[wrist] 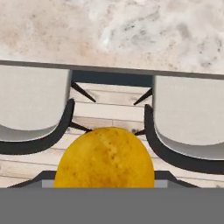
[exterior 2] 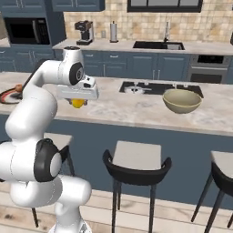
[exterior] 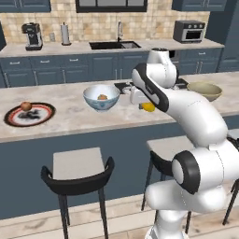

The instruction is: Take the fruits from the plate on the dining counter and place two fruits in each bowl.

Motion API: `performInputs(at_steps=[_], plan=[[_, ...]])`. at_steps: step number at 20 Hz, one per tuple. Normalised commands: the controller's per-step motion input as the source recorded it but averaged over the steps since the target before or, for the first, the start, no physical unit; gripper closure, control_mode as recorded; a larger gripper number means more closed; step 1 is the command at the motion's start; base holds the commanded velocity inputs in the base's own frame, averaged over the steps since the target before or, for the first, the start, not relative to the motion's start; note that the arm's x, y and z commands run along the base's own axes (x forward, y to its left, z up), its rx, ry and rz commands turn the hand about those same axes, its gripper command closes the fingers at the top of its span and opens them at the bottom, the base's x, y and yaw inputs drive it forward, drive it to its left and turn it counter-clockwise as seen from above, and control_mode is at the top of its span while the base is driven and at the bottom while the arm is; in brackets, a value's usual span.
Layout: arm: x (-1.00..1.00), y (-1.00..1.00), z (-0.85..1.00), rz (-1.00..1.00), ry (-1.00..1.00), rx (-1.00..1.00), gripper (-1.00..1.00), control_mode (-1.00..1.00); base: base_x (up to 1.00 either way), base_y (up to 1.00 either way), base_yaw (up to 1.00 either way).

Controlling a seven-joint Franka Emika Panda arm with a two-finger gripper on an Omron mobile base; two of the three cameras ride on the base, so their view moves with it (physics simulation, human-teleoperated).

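Note:
My gripper (exterior: 147, 105) is shut on a yellow lemon-like fruit (exterior: 149, 107) (exterior 2: 78, 103), held over the floor in front of the dining counter (exterior: 70, 119), between the two bowls. In the hand view the fruit (wrist: 109, 159) fills the lower middle, below the counter edge (wrist: 131, 65). The light blue bowl (exterior: 101, 100) holds an orange fruit (exterior: 102, 97). The olive bowl (exterior: 204, 91) (exterior 2: 182, 101) stands to the right; it is empty. A reddish-brown fruit (exterior: 26, 106) lies on the plate (exterior: 37, 116) at the far left.
Dark stools with grey seats (exterior: 77, 163) (exterior 2: 139, 157) stand along the counter's front. Behind it runs the back counter with a sink (exterior: 114, 45), a coffee machine (exterior: 31, 36) and a toaster oven (exterior: 189, 31). A cooktop (exterior 2: 159, 88) is set into the dining counter.

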Motion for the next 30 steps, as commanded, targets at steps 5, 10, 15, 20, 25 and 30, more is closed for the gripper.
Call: performInputs(at_steps=[5,10,15,20,25,30], plan=[[0.00,0.00,0.00,0.00,0.00,0.00,1.00,1.00,0.00,-0.96,-0.05],[0.00,0.00,0.00,0.00,0.00,0.00,1.00,1.00,0.01,-0.87,-0.03],[0.00,0.00,0.00,0.00,0.00,0.00,1.00,1.00,0.19,-0.53,0.00],[0.00,0.00,0.00,0.00,0.00,0.00,1.00,1.00,0.31,-0.56,0.00],[0.00,0.00,0.00,0.00,0.00,0.00,1.00,1.00,0.43,-0.50,0.00],[0.00,0.00,0.00,0.00,0.00,0.00,1.00,1.00,0.59,-0.16,0.03]])
